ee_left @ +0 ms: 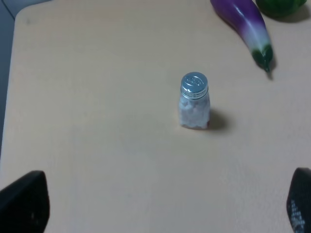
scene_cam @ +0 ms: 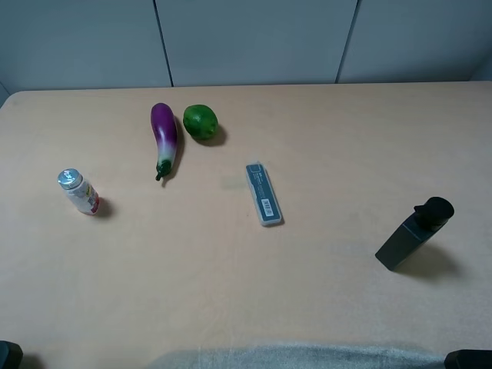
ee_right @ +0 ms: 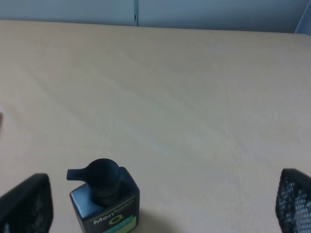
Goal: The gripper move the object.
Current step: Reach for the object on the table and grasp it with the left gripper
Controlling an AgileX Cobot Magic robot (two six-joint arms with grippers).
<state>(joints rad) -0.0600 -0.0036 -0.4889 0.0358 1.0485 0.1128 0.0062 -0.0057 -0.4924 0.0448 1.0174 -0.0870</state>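
"men" in white on black pump bottle (ee_right: 105,200), remaining letters blurred

Prob. lab test bench: plain beige table (scene_cam: 307,307), grey wall panels (scene_cam: 254,38).

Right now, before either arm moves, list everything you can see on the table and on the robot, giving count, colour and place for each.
small bottle: one, white-clear with a silver cap and red label, standing on the left of the table
eggplant: one, purple, lying at the far side, left of centre
lime: one, green, just right of the eggplant
case: one, grey, flat, near the middle
pump bottle: one, black, standing on the right
table: one, light tan, under everything
left gripper: one, black, open, facing the small bottle without touching it
right gripper: one, black, open, well above the table, on the near side of the pump bottle
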